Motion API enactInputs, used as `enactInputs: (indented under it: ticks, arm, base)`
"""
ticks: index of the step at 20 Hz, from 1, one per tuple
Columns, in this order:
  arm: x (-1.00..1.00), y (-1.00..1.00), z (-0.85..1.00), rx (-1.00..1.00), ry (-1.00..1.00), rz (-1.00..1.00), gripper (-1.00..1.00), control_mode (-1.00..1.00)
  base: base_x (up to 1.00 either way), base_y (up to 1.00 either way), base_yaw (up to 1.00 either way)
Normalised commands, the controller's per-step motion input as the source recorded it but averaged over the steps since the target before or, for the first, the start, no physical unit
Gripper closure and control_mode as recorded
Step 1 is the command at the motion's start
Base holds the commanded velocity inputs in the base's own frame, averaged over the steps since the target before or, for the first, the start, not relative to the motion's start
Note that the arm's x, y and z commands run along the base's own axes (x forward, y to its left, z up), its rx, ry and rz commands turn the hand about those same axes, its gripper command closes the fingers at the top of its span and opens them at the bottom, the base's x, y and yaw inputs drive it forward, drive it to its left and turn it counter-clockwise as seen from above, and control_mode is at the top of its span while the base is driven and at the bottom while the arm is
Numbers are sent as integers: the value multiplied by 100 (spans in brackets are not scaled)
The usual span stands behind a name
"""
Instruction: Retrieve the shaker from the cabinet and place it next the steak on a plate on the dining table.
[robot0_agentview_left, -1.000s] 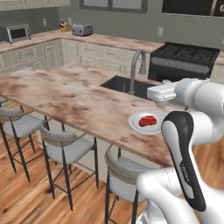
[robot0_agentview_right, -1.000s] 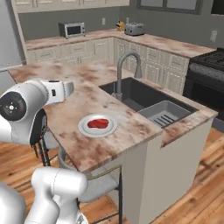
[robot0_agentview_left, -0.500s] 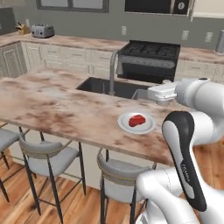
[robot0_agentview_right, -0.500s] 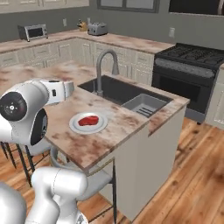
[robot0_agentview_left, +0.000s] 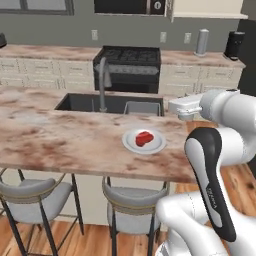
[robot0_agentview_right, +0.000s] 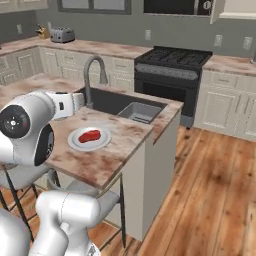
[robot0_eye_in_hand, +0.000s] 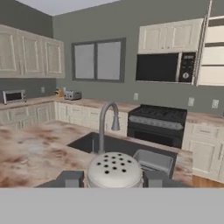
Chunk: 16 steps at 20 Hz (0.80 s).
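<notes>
Retrieval was complete: the gripper (robot0_eye_in_hand: 114, 179) was clamped on the shaker (robot0_eye_in_hand: 114, 169), held above the bench (robot0_agentview_left: 75, 140). Placement beside the steak (robot0_agentview_left: 144, 138) on the plate (robot0_agentview_left: 131, 145) remained outstanding.

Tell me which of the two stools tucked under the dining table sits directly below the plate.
The right stool, its seat right under the plate with the steak; the left stool sits well aside.
</notes>
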Motion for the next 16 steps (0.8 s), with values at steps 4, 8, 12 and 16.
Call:
enactInputs:
  ticks: [4,8,12,16]
  arm:
    - [0,0,0,0,0,0,100,100]
    - [0,0,0,0,0,0,100,100]
    - [0,0,0,0,0,0,100,100]
    - [0,0,0,0,0,0,100,100]
  base:
    - [68,44,-46]
    - [73,45,-42]
    - [59,37,-32]
    - [26,23,-11]
